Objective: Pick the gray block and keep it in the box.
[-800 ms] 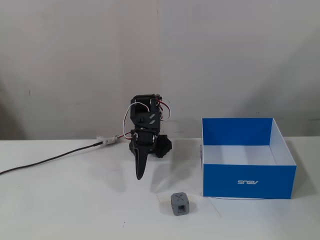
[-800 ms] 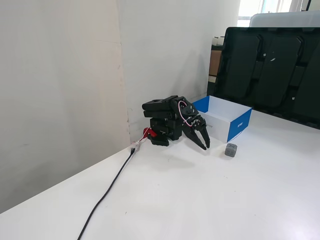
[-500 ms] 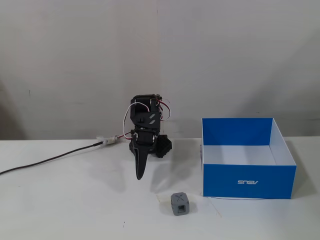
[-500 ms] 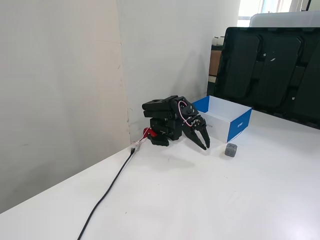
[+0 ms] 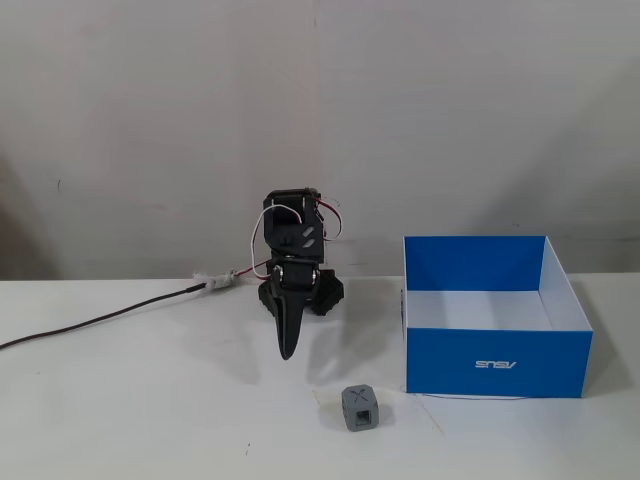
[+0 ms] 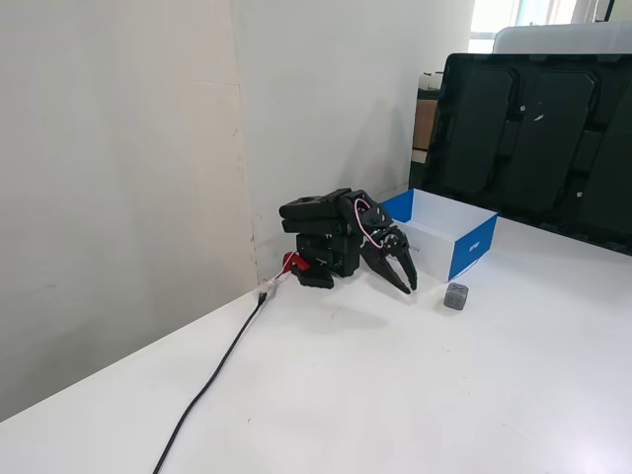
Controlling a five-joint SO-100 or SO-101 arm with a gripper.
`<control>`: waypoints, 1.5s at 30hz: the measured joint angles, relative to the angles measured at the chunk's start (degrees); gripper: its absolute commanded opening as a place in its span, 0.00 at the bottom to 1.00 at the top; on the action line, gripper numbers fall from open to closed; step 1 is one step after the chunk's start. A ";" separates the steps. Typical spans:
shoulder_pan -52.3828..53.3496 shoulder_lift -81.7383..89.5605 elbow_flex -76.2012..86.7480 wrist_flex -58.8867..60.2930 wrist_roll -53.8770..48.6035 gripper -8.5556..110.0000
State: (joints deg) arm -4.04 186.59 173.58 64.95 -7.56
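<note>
The gray block [image 5: 359, 407] sits on the white table near the front, with an X on its top face and a recessed square facing the camera. It also shows in the other fixed view [image 6: 456, 296]. The blue box [image 5: 540, 355], white inside and with nothing in it, stands just right of and behind the block; it also shows in the other fixed view [image 6: 476, 252]. My black arm is folded low at the back. My gripper [image 5: 288, 352] points down at the table, shut and empty, left of and behind the block, apart from it. It appears in the other fixed view too [image 6: 410, 287].
A black cable [image 5: 100, 320] runs left from the arm's base across the table, also seen in the other fixed view [image 6: 212, 375]. A wall stands close behind the arm. A large black screen [image 6: 533, 128] stands beyond the box.
</note>
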 measured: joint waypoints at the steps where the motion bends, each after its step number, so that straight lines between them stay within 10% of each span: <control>1: 0.00 0.00 -0.70 0.88 0.00 0.07; 7: -0.79 -1.93 -6.15 1.05 2.37 0.07; 23: -10.02 -70.84 -46.49 2.81 13.36 0.08; 29: -14.33 -73.39 -51.33 4.92 15.82 0.44; 45: -16.26 -105.64 -68.29 3.96 19.25 0.49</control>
State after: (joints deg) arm -20.30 80.95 105.29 68.91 11.69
